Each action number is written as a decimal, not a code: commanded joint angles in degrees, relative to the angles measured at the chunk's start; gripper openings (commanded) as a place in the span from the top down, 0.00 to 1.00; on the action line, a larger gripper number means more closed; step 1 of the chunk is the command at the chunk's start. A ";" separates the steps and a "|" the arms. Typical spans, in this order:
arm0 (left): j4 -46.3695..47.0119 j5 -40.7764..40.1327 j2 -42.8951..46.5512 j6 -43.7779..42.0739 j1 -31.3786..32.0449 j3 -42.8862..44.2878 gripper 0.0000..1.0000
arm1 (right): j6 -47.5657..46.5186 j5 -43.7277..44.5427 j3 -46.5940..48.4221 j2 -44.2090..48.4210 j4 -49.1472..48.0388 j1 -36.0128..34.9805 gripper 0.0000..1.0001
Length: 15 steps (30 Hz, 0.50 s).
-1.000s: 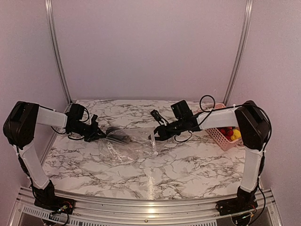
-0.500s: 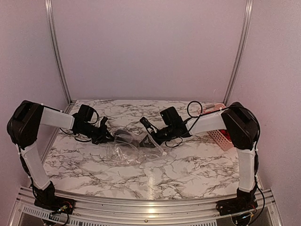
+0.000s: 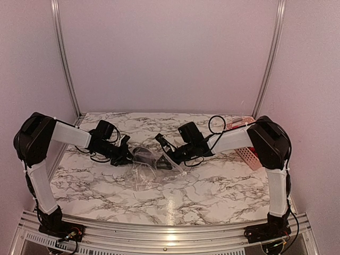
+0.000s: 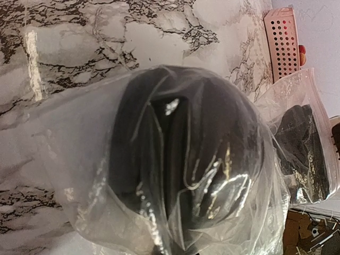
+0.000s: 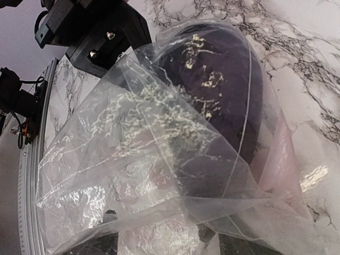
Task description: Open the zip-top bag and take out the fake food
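Left end effector [image 3: 125, 155] first: clamped right down, and the clear film bunched in toward its tip in the left wrist view, so I read it as pinching the zip-top bag [image 3: 144, 171] at the bag's 9 o'clock edge. Right end effector [image 3: 163, 150] sat at the bag's 2 o'clock side. Through the plastic in its own camera, its jaws stood apart with film draped across them. I called that a loose, wide stance rather than a grip, though I couldn't tell whether any film was caught on a finger.

Outward from there, the bag hung between the two arms, crumpled, with its lower part resting on the marble worktop [image 3: 223, 186] near the middle. One piece of the fake food [image 4: 186, 154], dark and rounded, was plainly inside, pressed against the film.

Further out, at 3 o'clock, the pink basket [image 4: 281, 37] stood well apart from the bag, with a red piece [image 4: 302, 50] showing at its rim.

My read on progress: none of the haul looked to be out, and the dark piece remained bagged. I couldn't see whether the zip mouth was open. Left to do: find the mouth, reach in, and lift that piece clear.
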<state>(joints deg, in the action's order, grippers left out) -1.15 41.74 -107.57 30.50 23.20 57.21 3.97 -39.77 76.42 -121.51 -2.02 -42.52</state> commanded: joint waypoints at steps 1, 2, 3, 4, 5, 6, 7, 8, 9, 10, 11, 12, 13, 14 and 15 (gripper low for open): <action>0.37 2.45 -2.03 0.13 2.01 2.53 1.00 | -1.92 2.17 2.54 -3.14 -1.63 -1.59 0.34; 0.28 2.59 -2.29 0.09 2.45 2.75 1.00 | -2.28 2.46 2.87 -3.39 -1.48 -1.78 0.32; 0.35 2.61 -2.56 0.15 2.79 2.92 1.00 | -2.54 2.75 3.20 -3.58 -1.23 -1.92 0.29; 0.31 2.59 -2.82 0.13 3.10 3.05 1.00 | -2.82 3.13 3.55 -3.71 -1.01 -2.13 0.28; 0.15 2.64 -3.01 0.02 3.33 3.22 1.00 | -3.03 3.54 3.80 -3.81 -0.90 -2.36 0.26; 0.02 2.66 -3.16 -0.05 3.48 3.37 1.00 | -3.15 4.01 4.03 -3.86 -0.95 -2.58 0.26; -0.06 2.69 -3.35 -0.09 3.66 3.43 1.00 | -3.22 4.58 4.31 -3.90 -0.94 -2.77 0.25; -0.17 2.73 -3.37 -0.16 3.75 3.55 1.00 | -3.26 5.50 4.53 -4.02 -0.96 -2.84 0.25; -0.36 2.81 -3.49 -0.29 3.84 3.67 1.00 | -3.20 6.61 4.71 -4.06 -0.97 -3.03 0.25; -0.66 2.90 -3.52 -0.50 3.87 3.84 1.00 | -3.11 8.37 4.97 -4.08 -0.86 -3.13 0.22; -0.99 2.91 -3.55 -0.76 3.89 3.99 1.00 | -3.09 9.89 5.16 -4.15 -0.69 -3.23 0.21; -1.53 2.98 -3.58 -1.05 3.87 4.16 1.00 | -3.17 11.08 5.30 -4.17 -0.70 -3.21 0.21; -1.83 3.06 -3.61 -1.49 3.92 4.28 1.00 | -3.22 12.65 5.46 -4.24 -0.57 -3.33 0.21; -2.22 3.12 -3.61 -1.73 3.88 4.43 1.00 | -3.45 13.82 5.72 -4.33 -0.35 -3.37 0.21; -2.73 3.09 -3.61 -2.10 3.87 4.61 1.00 | -3.74 15.05 5.87 -4.42 0.01 -3.44 0.21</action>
<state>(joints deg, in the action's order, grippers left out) -1.61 44.62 -108.73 30.41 25.80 60.51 1.45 -30.26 79.79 -123.39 -1.69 -43.31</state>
